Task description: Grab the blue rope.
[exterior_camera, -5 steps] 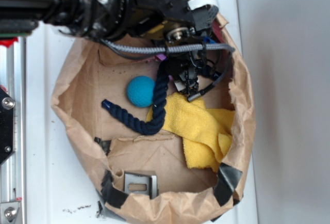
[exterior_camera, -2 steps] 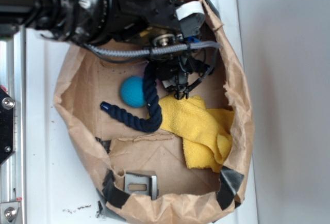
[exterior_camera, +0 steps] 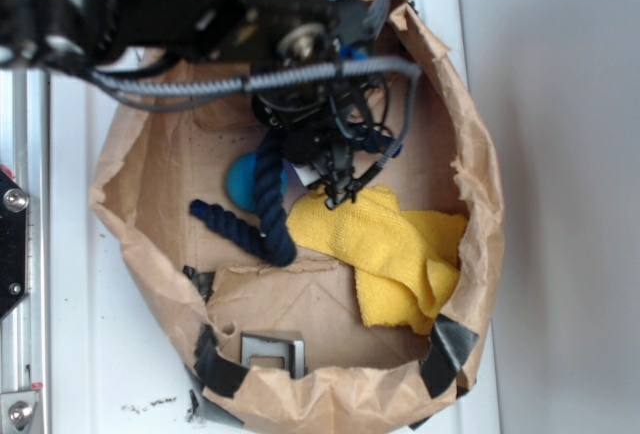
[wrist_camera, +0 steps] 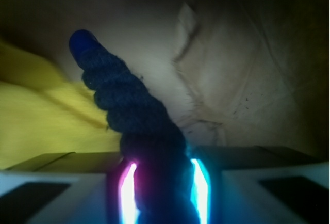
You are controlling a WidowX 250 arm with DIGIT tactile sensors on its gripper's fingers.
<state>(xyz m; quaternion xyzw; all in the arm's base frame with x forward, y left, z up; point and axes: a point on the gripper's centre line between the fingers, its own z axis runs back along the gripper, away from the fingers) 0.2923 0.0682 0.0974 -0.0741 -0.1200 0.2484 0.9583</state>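
The blue rope [exterior_camera: 268,216], dark navy and twisted, hangs from my gripper [exterior_camera: 272,140] and bends in a J along the brown paper bag's floor, ending in a capped tip at the left. In the wrist view the rope [wrist_camera: 131,110] runs up from between my two lit fingers, and its glossy capped end points to the upper left. My gripper [wrist_camera: 162,193] is shut on the rope. A teal ball [exterior_camera: 240,182] lies behind the rope, half hidden by it.
A crumpled yellow cloth [exterior_camera: 385,246] lies right of the rope; it also shows in the wrist view [wrist_camera: 46,121]. The paper bag's wall [exterior_camera: 480,214] rings everything, with black tape patches and a metal clip [exterior_camera: 270,349] at the front. A metal rail [exterior_camera: 20,254] stands at the left.
My gripper has moved left and a little up with the rope in it. The rope has slid left and now covers more of the ball. The bag has shifted slightly.
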